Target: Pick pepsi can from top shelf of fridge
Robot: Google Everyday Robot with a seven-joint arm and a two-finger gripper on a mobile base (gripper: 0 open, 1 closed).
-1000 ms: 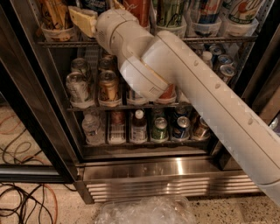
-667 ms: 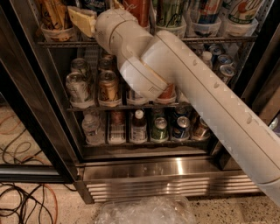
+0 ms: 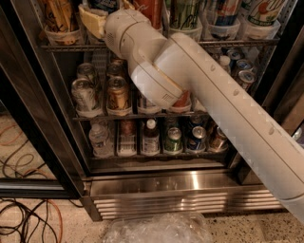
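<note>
hand (image 3: 94, 21) is up at the top shelf (image 3: 61, 47), left side, in front of the cup holders (image 3: 57, 37). can't tell if it's open, closed or gripping anything, since the wrist (image 3: 128, 33) blocks the view. pepsi can (image 3: 102, 4): I read the dark blue can at the top edge, just above the hand, as the target. it's mostly cropped, so contact is unclear.

risks as I see them:
- red can (image 3: 149, 9) sits right beside the wrist, with the green-and-white can (image 3: 183, 12) next along. any sideways drift on the pull-out and the forearm (image 3: 228, 109) knocks them over or drags one out.
- target looks seated in a holder. pulling straight back without lifting first likely catches the holder lip or front rail, and the can tips or slips.
- grasp isn't verifiable here, so a wrong-can or partial grip is possible.
- a dropped can hits the lower racks or the fridge (image 3: 166, 185) base.
</note>
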